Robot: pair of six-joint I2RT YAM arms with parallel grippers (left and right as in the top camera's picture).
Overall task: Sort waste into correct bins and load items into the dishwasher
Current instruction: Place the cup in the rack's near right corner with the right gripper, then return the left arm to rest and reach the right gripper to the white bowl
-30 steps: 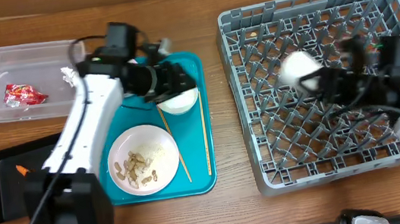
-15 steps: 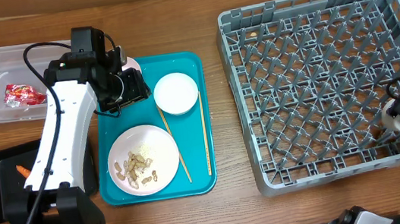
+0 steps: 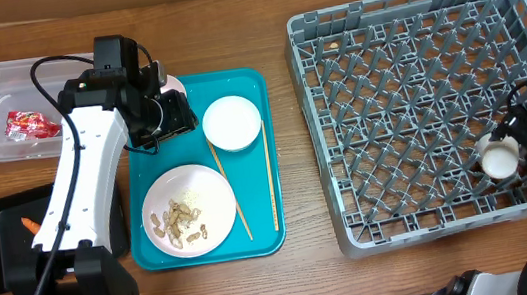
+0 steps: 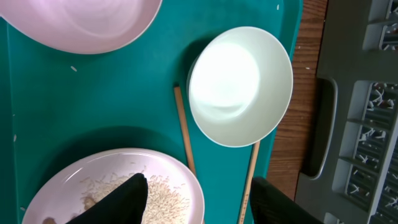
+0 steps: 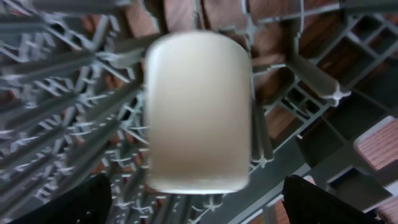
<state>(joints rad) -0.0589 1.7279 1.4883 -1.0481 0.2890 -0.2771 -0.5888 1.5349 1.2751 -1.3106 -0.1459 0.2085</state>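
The small cup (image 5: 198, 112) sits loose in the dish rack (image 3: 409, 99), between the right gripper's (image 5: 198, 186) spread jaws. The left gripper's (image 4: 200, 183) jaws, also spread, face the bowl (image 4: 239, 84).

- The wooden table (image 3: 285, 115) before me carries four things.
- Far left: a clear tub (image 3: 5, 94), with a black tray (image 3: 5, 260) near it.
- Middle: a teal tray (image 3: 258, 203).
- On my right: the grey dish rack (image 3: 413, 49), apart from the teal tray.

The left end effector (image 3: 177, 113) has pulled back from the bowl (image 3: 231, 122) to the tray's (image 3: 265, 240) upper left corner. The right end effector (image 3: 518, 148) has carried the cup (image 3: 499, 158) from the rack's (image 3: 398, 10) middle to its lower right, and its fingers are now spread clear of it.
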